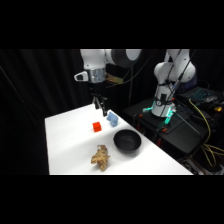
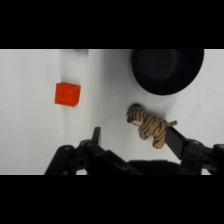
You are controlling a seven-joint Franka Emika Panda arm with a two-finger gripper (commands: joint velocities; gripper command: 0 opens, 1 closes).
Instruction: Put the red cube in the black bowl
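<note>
The red cube [image 1: 96,127] lies on the white table [image 1: 65,145], left of the black bowl [image 1: 127,141]. My gripper [image 1: 100,107] hangs above the table, behind and slightly right of the cube, touching nothing. In the wrist view the red cube [image 2: 67,94] sits at the left and the black bowl [image 2: 167,70] at the top right. The gripper [image 2: 134,140] stands open, its two fingers wide apart with nothing held between them; the tiger figure shows in the gap, lying on the table below.
A tan striped tiger figure [image 1: 101,157] lies near the table's front, seen as the tiger figure [image 2: 147,125] in the wrist view. A light blue block [image 1: 112,118] sits behind the cube. The arm's base [image 1: 165,100] and cables stand at the right.
</note>
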